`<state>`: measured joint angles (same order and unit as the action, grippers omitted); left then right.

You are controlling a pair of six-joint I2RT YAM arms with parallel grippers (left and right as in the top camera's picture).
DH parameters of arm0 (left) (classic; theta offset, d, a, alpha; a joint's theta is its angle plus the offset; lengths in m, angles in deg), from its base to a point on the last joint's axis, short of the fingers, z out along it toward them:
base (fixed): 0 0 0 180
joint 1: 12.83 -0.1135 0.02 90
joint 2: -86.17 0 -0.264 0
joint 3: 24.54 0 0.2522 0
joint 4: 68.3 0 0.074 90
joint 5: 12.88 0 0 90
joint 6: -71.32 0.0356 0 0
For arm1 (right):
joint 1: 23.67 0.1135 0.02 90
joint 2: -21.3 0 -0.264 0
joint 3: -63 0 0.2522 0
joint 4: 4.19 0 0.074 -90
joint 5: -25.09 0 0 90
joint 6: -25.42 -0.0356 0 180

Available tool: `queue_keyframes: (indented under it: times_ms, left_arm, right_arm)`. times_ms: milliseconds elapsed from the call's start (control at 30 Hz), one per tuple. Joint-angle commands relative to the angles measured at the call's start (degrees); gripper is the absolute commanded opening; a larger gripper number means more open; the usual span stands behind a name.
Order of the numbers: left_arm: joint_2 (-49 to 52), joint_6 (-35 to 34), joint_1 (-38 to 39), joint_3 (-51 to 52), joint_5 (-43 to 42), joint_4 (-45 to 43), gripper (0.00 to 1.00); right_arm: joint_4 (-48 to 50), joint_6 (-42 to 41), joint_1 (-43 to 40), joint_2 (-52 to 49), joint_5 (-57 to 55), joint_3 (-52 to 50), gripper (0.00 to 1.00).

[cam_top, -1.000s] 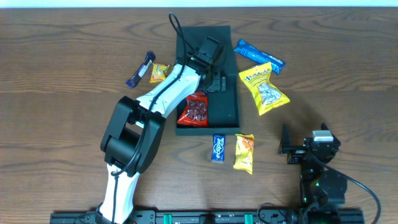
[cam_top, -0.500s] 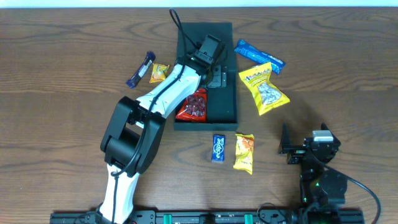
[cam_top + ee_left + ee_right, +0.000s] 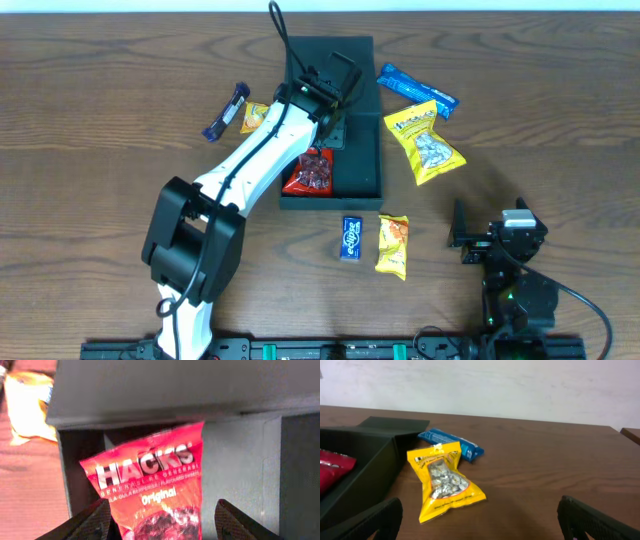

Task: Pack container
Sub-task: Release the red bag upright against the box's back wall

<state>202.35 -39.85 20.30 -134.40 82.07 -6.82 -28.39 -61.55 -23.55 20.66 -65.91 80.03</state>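
Observation:
The container [image 3: 362, 150] is a dark teal-green box lying open at the middle back of the table, with its flap lid [image 3: 345, 52] at the far end. A red Hacks packet [image 3: 312, 172] lies inside it at the near left. My left gripper [image 3: 330, 118] hangs open over the box. In the left wrist view the red packet [image 3: 155, 485] lies on the box floor [image 3: 240, 460] between the open fingers [image 3: 162, 507], not gripped. My right gripper [image 3: 470, 235] is open and empty at the front right; it also shows in the right wrist view [image 3: 480, 525].
A yellow nut packet [image 3: 424, 142] and a blue packet [image 3: 416, 89] lie right of the box. A small blue packet [image 3: 351, 238] and an orange-yellow packet [image 3: 393, 245] lie in front of it. A purple bar [image 3: 226, 111] and a small orange packet [image 3: 256, 117] lie on its left.
My left gripper has risen and shifted slightly left and the arm's elbow has swung left. The box and red packet shifted slightly away. The right arm is still.

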Motion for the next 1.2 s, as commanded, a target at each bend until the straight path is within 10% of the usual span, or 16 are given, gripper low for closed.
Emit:
queue_keyframes:
  times_ms: [0,1167]
  left_arm:
    - [0.2,0.4,0.5,-0.4,-4.3,1.5,0.68]
    - [-0.3,-0.7,2.2,10.6,0.8,-5.7,0.66]
  right_arm:
    - [0.0,0.5,-0.5,0.3,0.0,-0.2,0.99]
    - [0.0,0.5,-0.5,0.3,0.0,-0.2,0.99]
